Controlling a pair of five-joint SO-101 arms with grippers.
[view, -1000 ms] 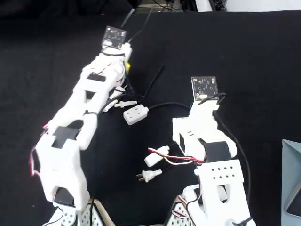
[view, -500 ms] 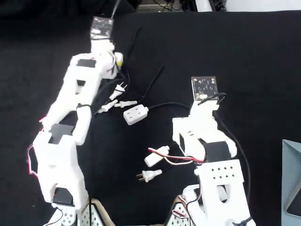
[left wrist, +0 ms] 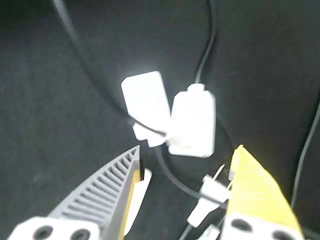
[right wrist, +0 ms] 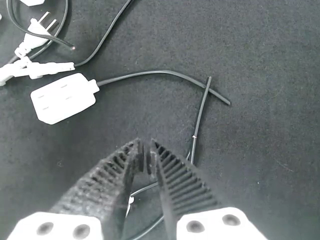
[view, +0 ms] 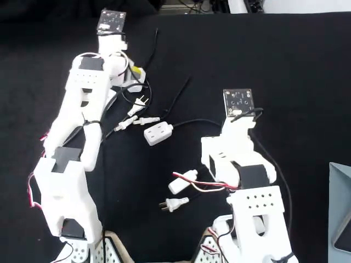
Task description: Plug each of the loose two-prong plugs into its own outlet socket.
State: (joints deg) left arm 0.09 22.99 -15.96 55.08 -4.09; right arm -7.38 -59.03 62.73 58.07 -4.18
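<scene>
Left tool (left wrist: 189, 148) spread, two white blocks (left wrist: 145, 100)

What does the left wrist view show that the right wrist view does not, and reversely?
Left wrist view adds two white blocks side by side, beyond the open left end effector. Right wrist view adds one socket block on a black cable, beyond the shut right end effector. Both have the black table and a two-prong plug, perhaps the same plug.

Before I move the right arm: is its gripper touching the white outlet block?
Apart. The right wrist view shows a wide gap between the right gripper and the white outlet block.
</scene>
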